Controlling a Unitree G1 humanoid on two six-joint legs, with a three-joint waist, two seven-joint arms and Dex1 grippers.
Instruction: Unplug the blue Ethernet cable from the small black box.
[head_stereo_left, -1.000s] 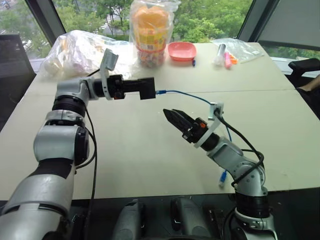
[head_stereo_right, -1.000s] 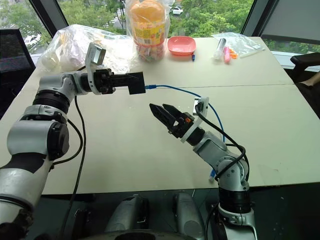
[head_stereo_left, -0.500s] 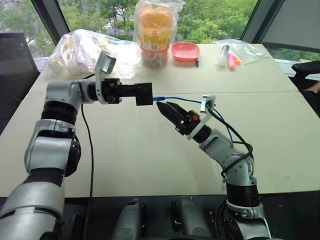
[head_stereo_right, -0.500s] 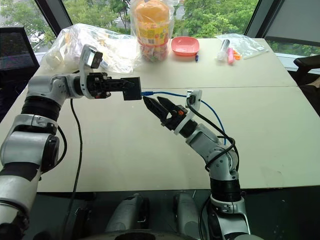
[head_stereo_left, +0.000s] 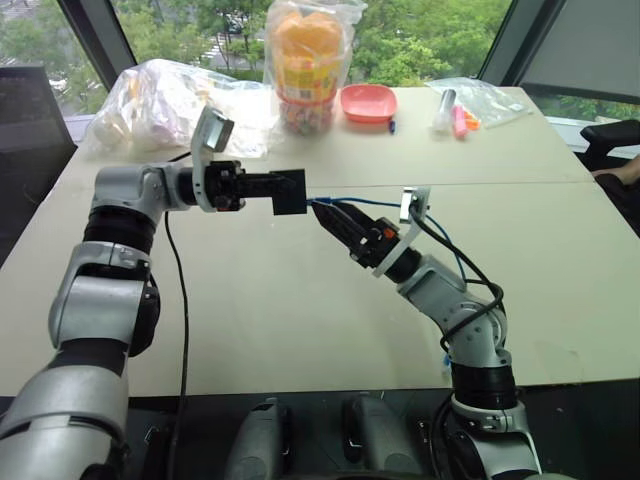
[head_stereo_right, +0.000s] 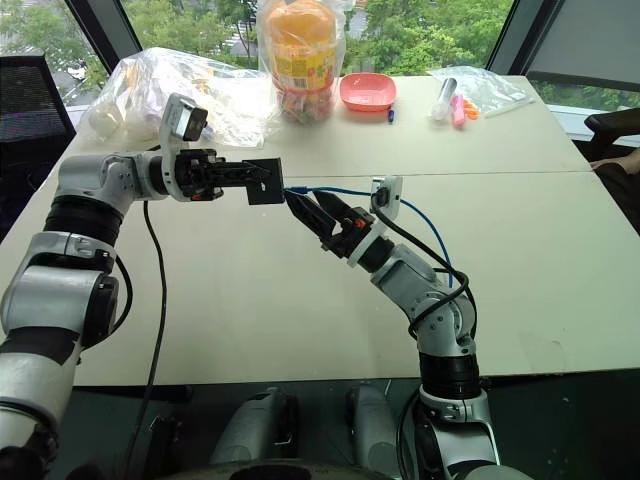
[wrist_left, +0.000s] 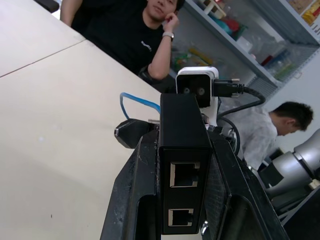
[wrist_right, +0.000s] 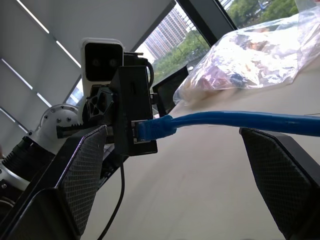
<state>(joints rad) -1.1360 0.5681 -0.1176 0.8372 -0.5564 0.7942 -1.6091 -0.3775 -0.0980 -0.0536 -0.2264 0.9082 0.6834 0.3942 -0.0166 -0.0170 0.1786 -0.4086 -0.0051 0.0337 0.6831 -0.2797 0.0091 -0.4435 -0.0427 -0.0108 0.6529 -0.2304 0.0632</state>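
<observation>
Right wrist view shows the blue Ethernet cable (wrist_right: 225, 121) plugged into the small black box (wrist_right: 131, 110), which the left gripper (head_stereo_left: 285, 190) pinches above the table (head_stereo_left: 300, 300). Right gripper (head_stereo_left: 328, 212), fingers spread, flanks the cable; its plug is plainly discernible.

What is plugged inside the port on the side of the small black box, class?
The blue Ethernet cable has its plug end seated in the small black box, held by the left end effector. The plug's tip is hidden inside the port.
</observation>
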